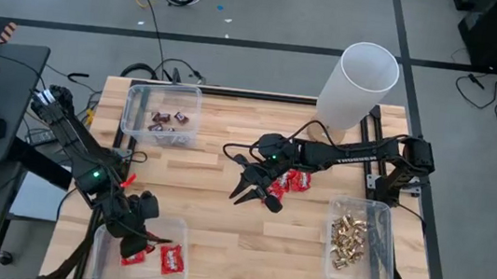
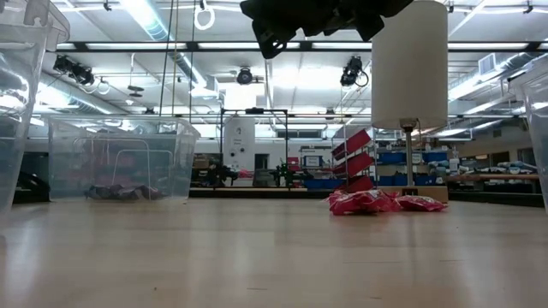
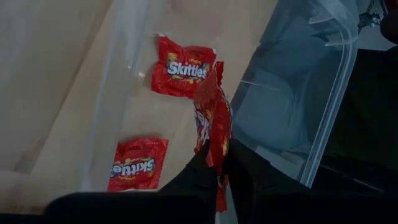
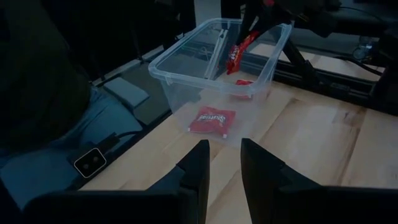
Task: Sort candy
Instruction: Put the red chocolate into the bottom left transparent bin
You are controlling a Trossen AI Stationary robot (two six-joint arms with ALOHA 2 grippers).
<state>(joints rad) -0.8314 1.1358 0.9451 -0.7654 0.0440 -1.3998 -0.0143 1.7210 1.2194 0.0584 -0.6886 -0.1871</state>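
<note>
At the table's (image 1: 218, 239) left front corner, the left hand (image 1: 138, 227) hangs over the near bin (image 1: 102, 256), pinching a red packet (image 3: 211, 121) by one end. The packet dangles with its long axis roughly straight down, above the bin's inside; the right wrist view shows it held over the open top. Two more red packets (image 1: 171, 258) lie flat on that bin's floor, below and just beside the held one. The coming move, I judge, is a plain release: the packet is already over the bin, so the hand need only spread and let it drop.

Further back on the left, a second bin (image 1: 139, 99) holds a few dark bars (image 1: 169, 121).

Near the middle, the right hand (image 1: 251, 196) hovers above the table with its fingers spread a little and nothing between them. The loose pile of red packets (image 1: 293, 180) lies just beside it, toward the right arm's base, touching the table. This arm is far nearer that pile than the left one, so the next pick looks to be its own; it would have to draw back slightly toward the pile and come down.

A tall white tube (image 1: 356, 84) stands at the back right, and the front-right bin (image 1: 382, 267) holds the gold pieces (image 1: 347, 240).
</note>
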